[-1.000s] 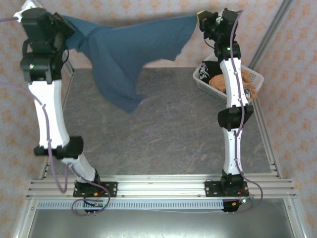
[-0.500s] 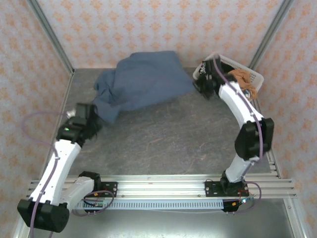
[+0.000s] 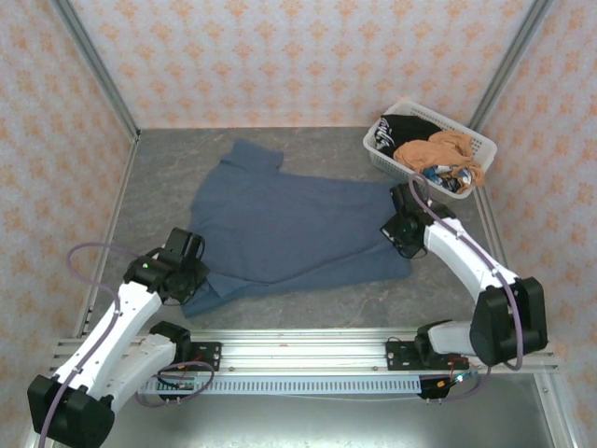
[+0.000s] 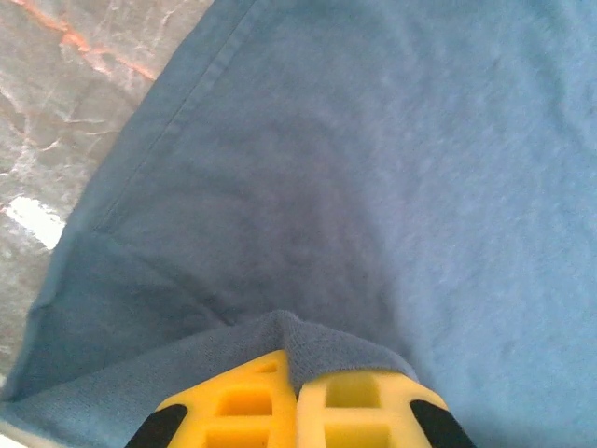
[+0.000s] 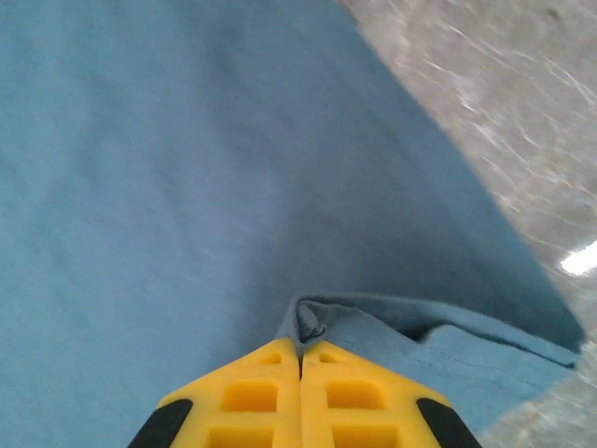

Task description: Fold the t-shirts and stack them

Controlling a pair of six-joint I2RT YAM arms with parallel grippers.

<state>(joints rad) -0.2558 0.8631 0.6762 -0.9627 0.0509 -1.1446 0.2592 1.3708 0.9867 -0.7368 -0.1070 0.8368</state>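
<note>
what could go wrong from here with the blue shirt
1. Left claw and right claw each pinch only a small tuck of the blue t-shirt; a pull could slip it free.
2. The cloth by the left claw lies doubled over, so a fold may trap a crease.
3. The right claw sits close to the white basket; a swing back could nudge it.
</note>
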